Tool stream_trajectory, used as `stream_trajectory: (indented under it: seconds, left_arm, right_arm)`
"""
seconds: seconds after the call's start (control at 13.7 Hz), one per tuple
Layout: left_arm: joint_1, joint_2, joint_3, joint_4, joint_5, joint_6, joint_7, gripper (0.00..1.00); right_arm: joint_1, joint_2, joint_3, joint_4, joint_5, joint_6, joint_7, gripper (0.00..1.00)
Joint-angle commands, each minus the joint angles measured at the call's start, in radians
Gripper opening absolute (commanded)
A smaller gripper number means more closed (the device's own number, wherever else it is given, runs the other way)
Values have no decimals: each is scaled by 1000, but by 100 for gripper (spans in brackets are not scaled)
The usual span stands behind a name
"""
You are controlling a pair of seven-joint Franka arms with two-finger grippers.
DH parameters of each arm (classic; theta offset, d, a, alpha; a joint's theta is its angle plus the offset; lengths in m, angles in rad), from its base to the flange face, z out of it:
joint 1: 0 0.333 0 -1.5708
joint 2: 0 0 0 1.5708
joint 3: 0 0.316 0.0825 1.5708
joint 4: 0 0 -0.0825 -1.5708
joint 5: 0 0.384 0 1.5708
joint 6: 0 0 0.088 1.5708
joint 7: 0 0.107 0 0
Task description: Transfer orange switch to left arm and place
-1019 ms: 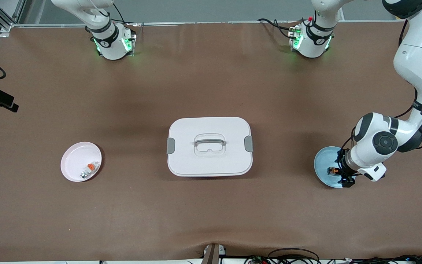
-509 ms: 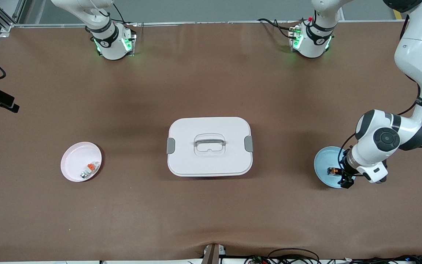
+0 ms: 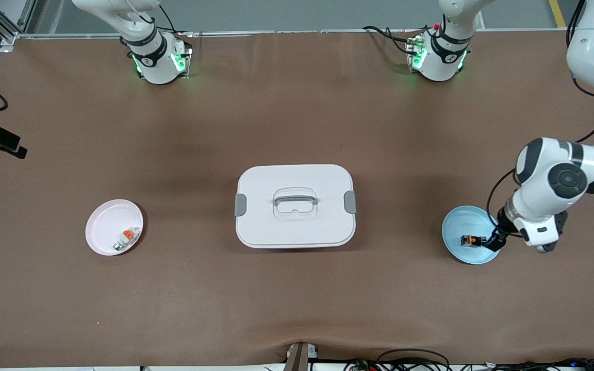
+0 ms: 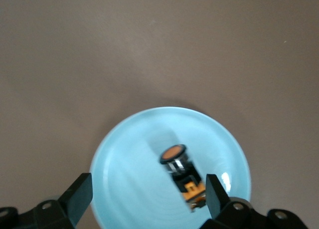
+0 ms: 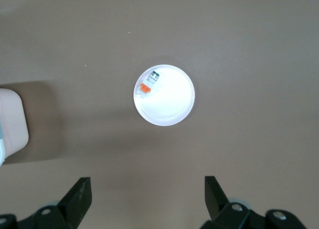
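At the left arm's end of the bench (image 3: 297, 103), a blue plate (image 3: 457, 226) carries the orange switch (image 3: 471, 240), lying on its side, black-bodied with a round orange face; the left wrist view shows it resting free between the fingers. Left hand (image 3: 494, 242): low over the plate's rim, fingers spread wide on either side of the switch, gripping nothing. Box (image 3: 295, 206): white, lidded, grey latches at both ends, recessed handle on top, standing mid-bench between the two plates and well apart from each. Pink plate (image 3: 109, 232): toward the right arm's end of the bench, holding one small grey-white piece with an orange tab (image 3: 127, 238); no orange switch on it. Right hand (image 5: 148, 199): visible from the front camera at the far left edge; its own wrist view places it high above the pink plate, fingers fully apart, empty, the arm waiting. Status of task, by judgement: at the very end, the left hand withdrawing. The switch has been released on the blue plate, where it stays. Remaining: withdraw the empty left hand, leaving the switch on the blue plate.
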Motion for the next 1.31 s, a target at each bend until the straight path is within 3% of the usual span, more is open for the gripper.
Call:
stream_trajectory:
  seconds: [0.0, 0.58, 0.95, 1.24]
  left_arm:
    - [37, -100, 6, -46, -93, -80, 272, 100]
    - [173, -296, 0, -44, -250, -298, 942, 100]
    - [181, -421, -8, -30, -312, -367, 956, 100]
    - [180, -475, -13, 61, -331, -491, 959, 100]
  right_arm:
    - [-11, -10, 4, -6, 14, 3, 9, 100]
    - [-9, -10, 4, -4, 13, 5, 8, 100]
    - [-9, -10, 4, -4, 13, 5, 8, 100]
    - [-6, -10, 4, -6, 11, -6, 6, 100]
